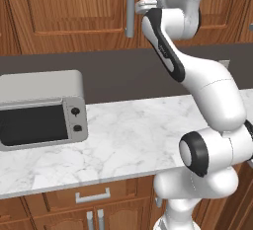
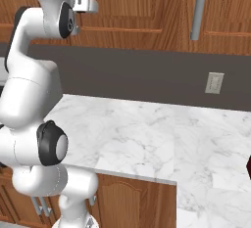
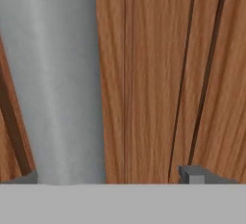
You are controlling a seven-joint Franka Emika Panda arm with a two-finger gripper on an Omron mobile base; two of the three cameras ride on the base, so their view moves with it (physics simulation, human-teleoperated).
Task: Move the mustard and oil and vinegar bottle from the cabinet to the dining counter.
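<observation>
Hand view: a grey bar handle (image 3: 67, 74) runs from top to bottom, very close up. Beside it is the red-brown wood of the cabinet (image 3: 149, 74) door.
Gripper: two small dark finger tips stick up at the bottom of the hand view, one at each side. The gripper (image 3: 113, 176) has its tips far apart. The handle sits between them, closer to the left tip. I cannot tell if the tips touch the handle.
Cabinet: it hangs on the wall above the worktop. Its doors look shut in both base views (image 1: 74, 7).
Arm: the white arm (image 1: 207, 91) reaches up high to the cabinet doors, by a handle (image 1: 130, 7).
Worktop: white marble with grey lines (image 1: 128, 135).
Toaster oven: a grey box with a dark door and two knobs (image 1: 42, 108). It sits on the left of the worktop, well apart from the arm.
Wall: dark, with a small pale socket plate (image 2: 214, 82).
</observation>
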